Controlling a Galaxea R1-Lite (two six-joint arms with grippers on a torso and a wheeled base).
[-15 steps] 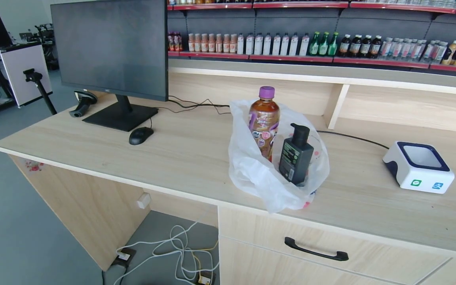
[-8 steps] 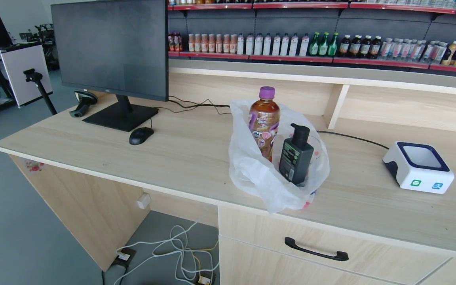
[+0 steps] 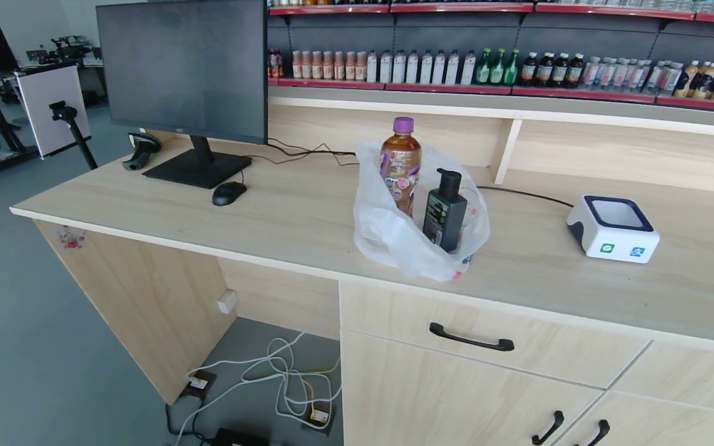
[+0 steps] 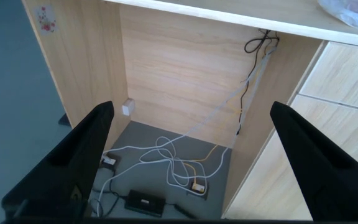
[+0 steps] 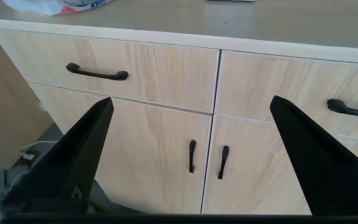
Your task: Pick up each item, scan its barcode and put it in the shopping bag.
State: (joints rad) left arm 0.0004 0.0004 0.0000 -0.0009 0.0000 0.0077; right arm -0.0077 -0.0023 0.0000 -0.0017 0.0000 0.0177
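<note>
While both arms hung low in front of the counter (image 3: 282, 223), I saw the left gripper (image 4: 191, 109) with its fingers spread wide and nothing between them. It faced the open knee space under the countertop, and a tangle of cables (image 4: 179, 168) lay on the floor beyond it. The right gripper (image 5: 191, 102) was spread just as wide and just as empty, facing the drawer handle (image 5: 97, 73) and the cabinet doors below it.

Above both grippers, on the countertop, sat the shopping bag (image 3: 394, 238), higher than the left gripper and to its right, higher than the right gripper and to its left. Inside the bag stood a tea bottle (image 3: 400, 162) with a purple cap and a dark pump bottle (image 3: 445, 214), both upright and side by side. The barcode scanner (image 3: 611, 228) sat on the countertop well to the right of the bag, up above the right gripper. The mouse (image 3: 229, 193) and monitor (image 3: 183, 68) were farther off on the left.
</note>
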